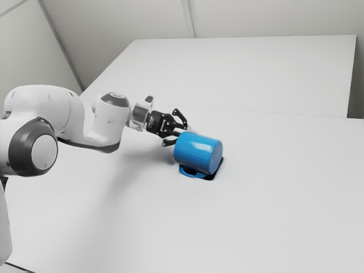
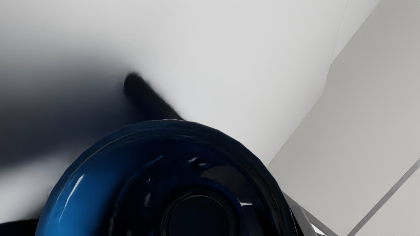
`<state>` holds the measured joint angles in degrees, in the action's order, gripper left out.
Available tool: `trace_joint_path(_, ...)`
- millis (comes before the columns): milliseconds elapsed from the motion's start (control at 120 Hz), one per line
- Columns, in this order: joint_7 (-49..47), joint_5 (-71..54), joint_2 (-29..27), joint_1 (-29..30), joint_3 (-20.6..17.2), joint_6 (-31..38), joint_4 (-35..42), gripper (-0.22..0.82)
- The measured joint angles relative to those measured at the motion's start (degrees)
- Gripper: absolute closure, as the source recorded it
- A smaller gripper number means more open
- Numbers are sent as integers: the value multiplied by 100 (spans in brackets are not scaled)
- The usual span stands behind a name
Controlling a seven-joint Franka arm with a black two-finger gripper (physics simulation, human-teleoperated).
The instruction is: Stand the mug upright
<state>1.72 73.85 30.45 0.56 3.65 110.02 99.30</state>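
Pale walls [image 1: 273, 17] rise behind a wide white table [image 1: 256, 227] in the exterior view, and a white arm [image 1: 51, 108] with dark grey joint caps reaches in from that view's left. On the tabletop lies the mug [image 1: 196, 152], tipped onto its side rather than standing. It is a bright, glossy blue, plain and rounded, with a pale highlight along its upper flank. Its closed base points toward the exterior view's right, and its handle [image 1: 192, 172] is underneath, down by the tabletop, next to a small, very dark shadow. The black gripper [image 1: 180, 134] is at the mug's mouth end, its two fingers spread wide apart, released and not clamped on anything.

The wrist view looks straight into the mug's open mouth, close to the hand. The rim makes a broad arc, brighter blue along one side and sinking to near-black navy within, where thin glints and a dark round floor show. Beyond the rim, a dark, blunt bar extends over a soft shadow; whether it is handle or shadow, I cannot tell.
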Motion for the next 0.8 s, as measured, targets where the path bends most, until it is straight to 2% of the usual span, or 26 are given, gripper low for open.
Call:
trace_joint_path(133,-20,-63,-40,-77,-48,131,-71,69)
trace_joint_path(208,-72,-383,-288,-252,-42,237,-101,69)
trace_joint_path(408,-327,-2625,-1007,-434,-34,473,-108,70)
trace_joint_path(650,-616,-5514,-2120,-778,-41,1064,1029,71)
trace_joint_path(800,-752,-6610,-2425,-791,-41,1516,1535,71)
